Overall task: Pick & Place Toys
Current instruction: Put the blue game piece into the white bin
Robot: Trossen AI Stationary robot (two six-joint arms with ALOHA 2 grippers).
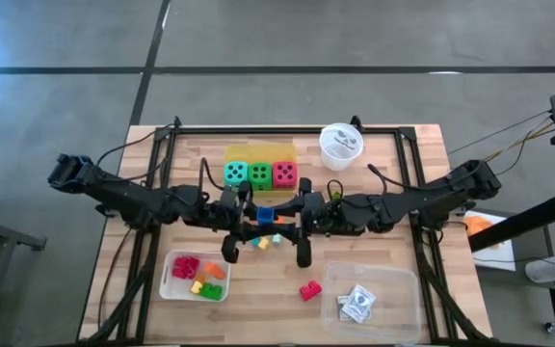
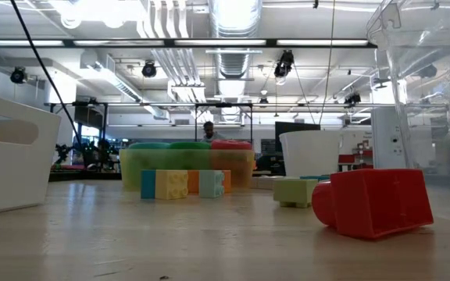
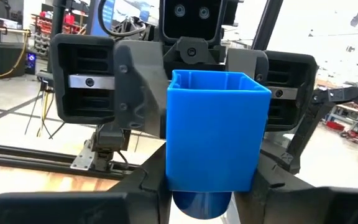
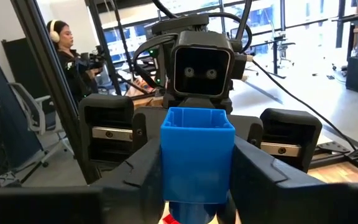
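A blue block (image 1: 266, 214) hangs in the air above the table's middle, between my two grippers, which face each other level. My left gripper (image 1: 255, 214) comes from the table's left and my right gripper (image 1: 281, 214) from the right; the left is shut on the block and the right is opening. Three dice (image 1: 259, 174), teal, green and red, sit in a yellow tray (image 1: 258, 152) behind them. Small loose blocks (image 1: 264, 241) lie on the table under the grippers, and a red block (image 1: 309, 290) lies nearer the front. My left gripper (image 3: 210, 186) pinches the blue block's two opposite sides (image 3: 174, 168) between its fingers, coming level from the table's left. The block is lifted clear of the table. My right gripper (image 4: 197, 180) is letting go of the same block, coming level from the table's right.
A white cup (image 1: 340, 145) stands at the back right. At the front left a white tray (image 1: 169, 277) holds several coloured blocks. A clear tray (image 1: 398, 306) at the front right holds cards. A person sits in the room beyond the table (image 4: 64, 43).
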